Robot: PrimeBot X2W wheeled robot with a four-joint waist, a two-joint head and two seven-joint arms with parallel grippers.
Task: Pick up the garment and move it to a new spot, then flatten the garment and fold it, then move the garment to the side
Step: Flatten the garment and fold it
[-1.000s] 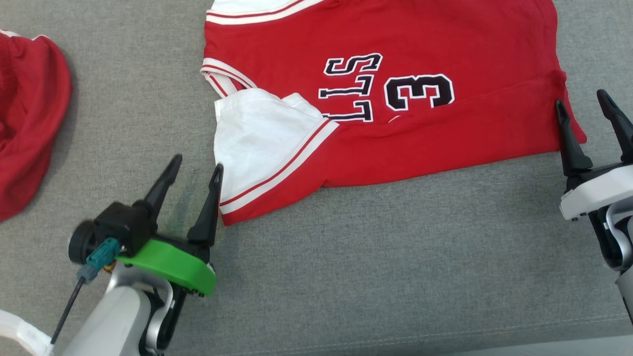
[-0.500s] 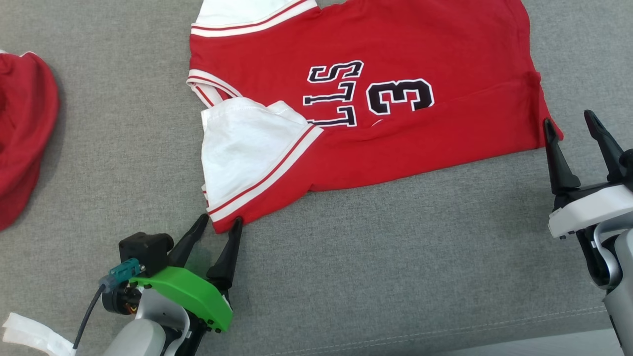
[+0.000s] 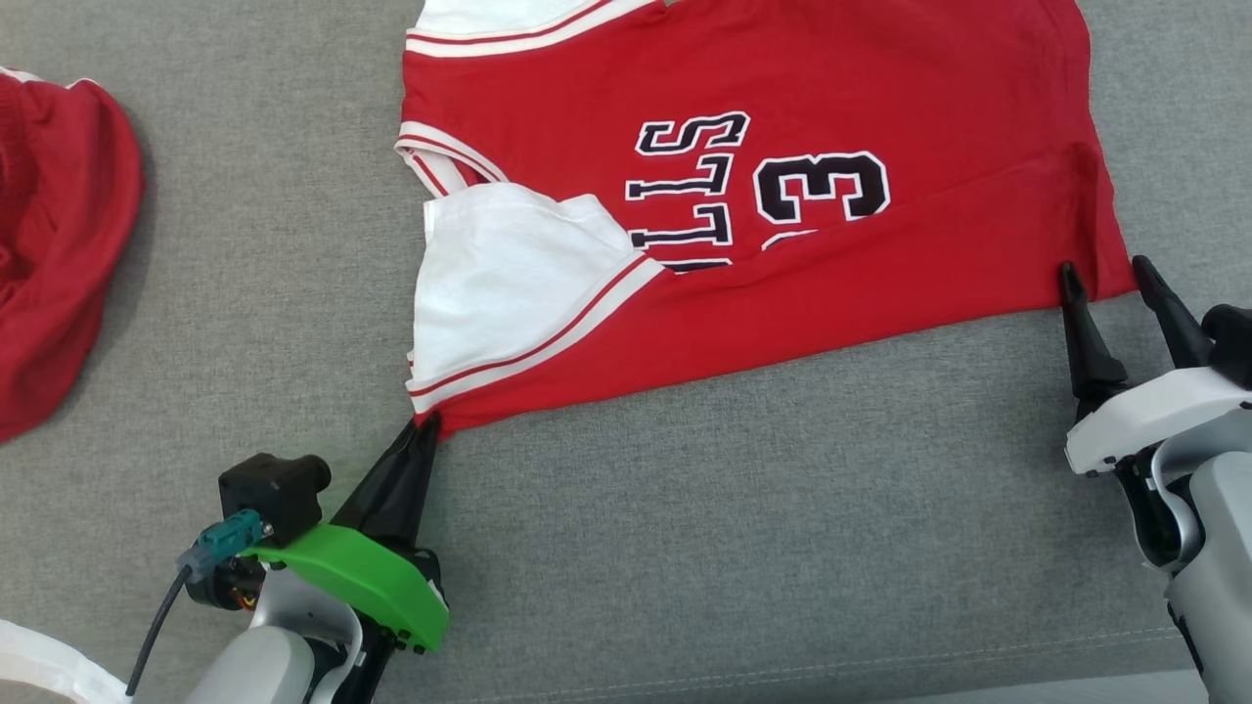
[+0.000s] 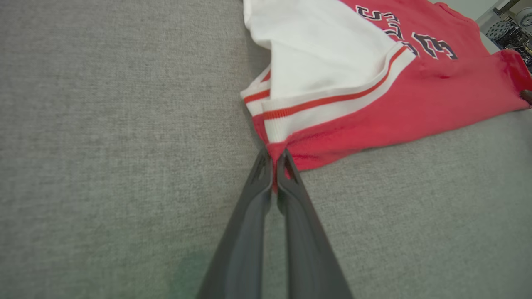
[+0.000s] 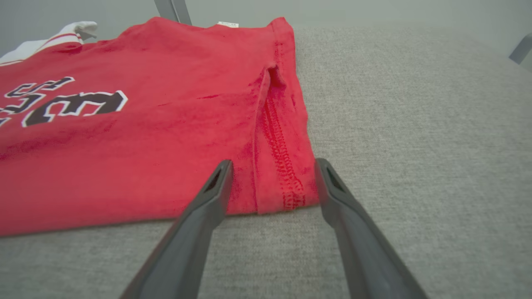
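Garment (image 3: 782, 186) lies flat on grey fabric surface (image 3: 685, 508). Left gripper (image 3: 425, 425): jaws pinched shut on garment's near sleeve-side corner, probably to lift it. Right gripper (image 3: 1103, 266): jaws spread, straddling garment's near hem corner, not yet gripping; likely the matching hold.

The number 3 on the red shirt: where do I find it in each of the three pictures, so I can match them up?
Head view: the number 3 sits right of centre in the upper part, on the red shirt.
Left wrist view: number 3 is far upper right, small and slanted.
Right wrist view: number 3 is at the left, above mid-height.
Shared landmark: the black lettering right beside it.
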